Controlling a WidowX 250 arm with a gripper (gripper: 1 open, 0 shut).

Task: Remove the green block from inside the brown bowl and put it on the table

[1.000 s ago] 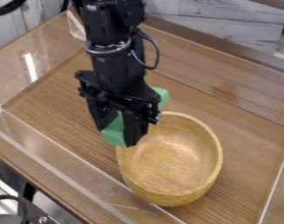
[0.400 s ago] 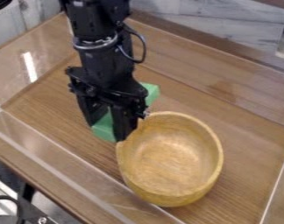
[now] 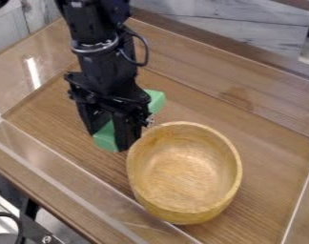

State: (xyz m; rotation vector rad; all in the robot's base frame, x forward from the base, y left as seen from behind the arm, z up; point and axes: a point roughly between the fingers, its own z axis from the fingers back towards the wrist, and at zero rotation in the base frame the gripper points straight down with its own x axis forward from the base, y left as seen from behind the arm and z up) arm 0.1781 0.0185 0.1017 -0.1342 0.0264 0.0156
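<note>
A black robot arm reaches down from the top of the view, bulky and jointed, with loose black cables curling around its upper part. At its lower end the pincer point(image 3: 116, 130) is clenched on the green block point(image 3: 108, 139), which sits beneath the dark fingers and partly behind them. One bright green piece shows below and to the left of the fingertips, and another patch of green shows to the right, just behind the arm — the middle is hidden by the pincer itself.

The block is outside the brown bowl point(image 3: 184, 172), just beside its upper left edge. Whether its underside touches the wood below cannot be told from this angle.

The bowl is round and light brown, with a thick rim and a smooth, pale inside. It stands upright on the table point(image 3: 253, 107), toward the lower right of the view, and its inside is in plain sight, with nothing lying in it.

The table is brown wood with a visible grain. A clear plastic wall point(image 3: 68, 195) runs along its left side, slanting down toward the bottom of the view, and a bright streak of light shows near the upper left. Beyond the far edge are grey wood-look boards point(image 3: 234, 21). At the lower left corner, a black cable point(image 3: 10, 218) curves beside some dark equipment.
</note>
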